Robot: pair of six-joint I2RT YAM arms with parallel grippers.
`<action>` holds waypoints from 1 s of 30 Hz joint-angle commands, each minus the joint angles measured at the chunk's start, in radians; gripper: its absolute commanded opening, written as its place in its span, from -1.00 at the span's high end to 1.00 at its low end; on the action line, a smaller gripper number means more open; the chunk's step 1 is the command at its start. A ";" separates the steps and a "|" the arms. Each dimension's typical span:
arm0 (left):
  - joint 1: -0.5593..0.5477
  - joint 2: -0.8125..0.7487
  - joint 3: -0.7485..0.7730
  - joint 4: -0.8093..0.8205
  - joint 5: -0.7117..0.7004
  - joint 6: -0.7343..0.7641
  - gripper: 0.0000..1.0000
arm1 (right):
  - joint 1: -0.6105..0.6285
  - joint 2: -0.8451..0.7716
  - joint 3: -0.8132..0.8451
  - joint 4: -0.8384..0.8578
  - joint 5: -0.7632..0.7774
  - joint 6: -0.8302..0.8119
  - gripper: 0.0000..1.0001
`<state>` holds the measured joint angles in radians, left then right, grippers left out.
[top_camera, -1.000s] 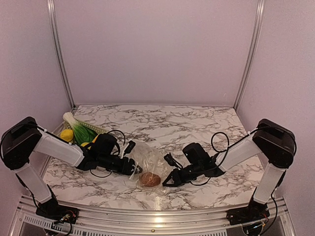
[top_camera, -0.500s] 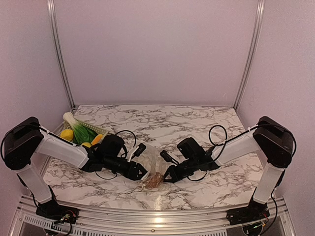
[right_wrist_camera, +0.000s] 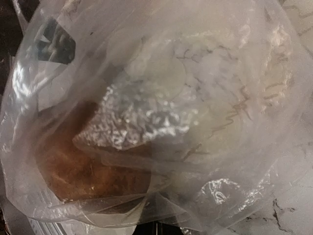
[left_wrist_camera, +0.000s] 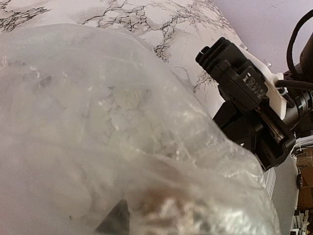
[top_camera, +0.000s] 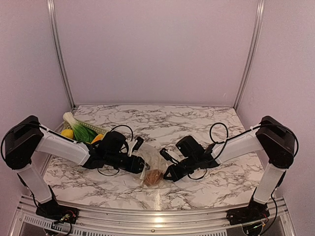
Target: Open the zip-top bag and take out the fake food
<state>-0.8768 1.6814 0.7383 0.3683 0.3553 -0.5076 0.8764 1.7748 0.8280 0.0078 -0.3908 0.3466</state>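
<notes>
Limp, slippery zip-top bag (top_camera: pixel 150 158) sags around its light brown lump (top_camera: pixel 154 177); the film probably wants pinching near the mouth. Right gripper (top_camera: pixel 166 176) is clenched, apparently on the film; whether the left gripper (top_camera: pixel 142 167) holds anything cannot be told.

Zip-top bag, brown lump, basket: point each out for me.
zip-top bag (top_camera: pixel 150 158), top view, its clear crinkled upper part.
brown lump (top_camera: pixel 153 177), top view, its middle, seen through the bag.
basket (top_camera: pixel 97 130), top view, its far rim.

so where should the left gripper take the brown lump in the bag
Probably across its round middle, from its left: the lump lies low in the bag's near end under film, and the right gripper pinches the bag on its right.
</notes>
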 commanded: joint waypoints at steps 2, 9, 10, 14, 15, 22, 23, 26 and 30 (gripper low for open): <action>-0.018 0.064 0.067 -0.083 -0.027 0.054 0.09 | 0.001 0.013 0.018 -0.112 0.097 -0.038 1.00; -0.077 0.058 0.083 -0.080 0.114 0.132 0.01 | 0.000 0.037 0.034 -0.115 0.107 -0.036 1.00; -0.083 0.054 0.086 -0.085 0.118 0.140 -0.01 | 0.001 0.037 0.035 -0.114 0.108 -0.034 1.00; -0.103 0.072 0.112 -0.129 0.087 0.166 -0.17 | 0.000 0.038 0.042 -0.111 0.102 -0.029 1.00; -0.108 0.083 0.123 -0.149 0.064 0.174 -0.23 | 0.000 0.037 0.043 -0.111 0.101 -0.029 1.00; -0.192 0.193 0.259 -0.361 -0.159 0.264 -0.63 | 0.000 0.031 0.038 -0.104 0.082 -0.025 1.00; -0.203 0.209 0.273 -0.379 -0.174 0.271 -0.66 | 0.000 0.032 0.037 -0.102 0.080 -0.022 1.00; -0.218 0.244 0.292 -0.413 -0.224 0.269 -0.72 | 0.000 0.032 0.036 -0.098 0.078 -0.021 1.00; -0.217 0.250 0.281 -0.439 -0.311 0.255 -0.70 | -0.001 0.028 0.027 -0.097 0.077 -0.020 1.00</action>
<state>-1.0832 1.8866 1.0309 0.0566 0.1547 -0.2684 0.8768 1.7763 0.8566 -0.0414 -0.3523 0.3241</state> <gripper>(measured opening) 0.862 0.002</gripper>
